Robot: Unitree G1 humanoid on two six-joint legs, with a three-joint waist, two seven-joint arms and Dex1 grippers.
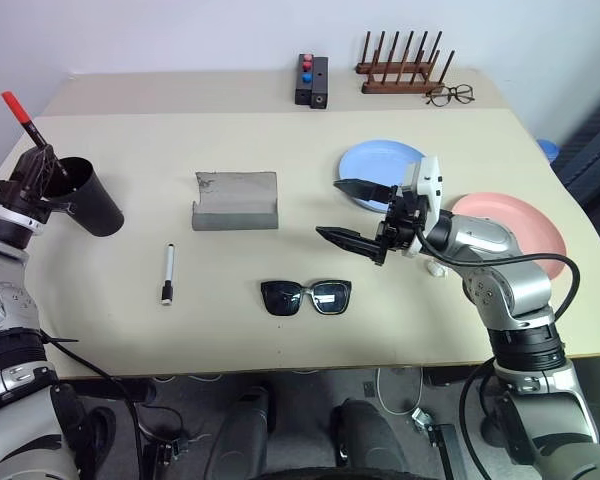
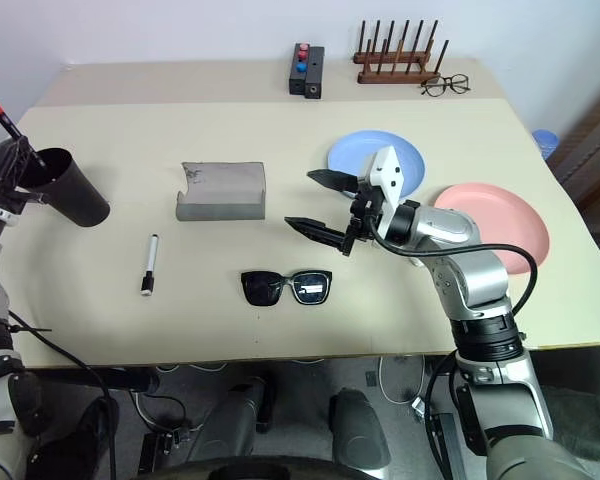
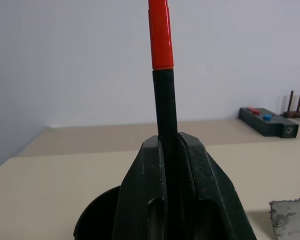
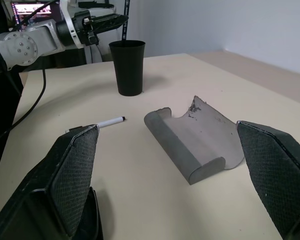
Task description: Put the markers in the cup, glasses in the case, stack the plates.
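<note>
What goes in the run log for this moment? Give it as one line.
left gripper: shut on red-capped marker, above cup | right gripper: open, over table | white marker, sunglasses: on table | case: open | plates: unstacked

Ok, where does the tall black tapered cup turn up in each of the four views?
Left eye view: tall black tapered cup at far left, beside the left gripper.
Right eye view: far left.
Left wrist view: only its rim, below the fingers.
Right wrist view: upright near the top.
Shared landmark: the grey felt fold-over case, lying open beside the cup.
</note>
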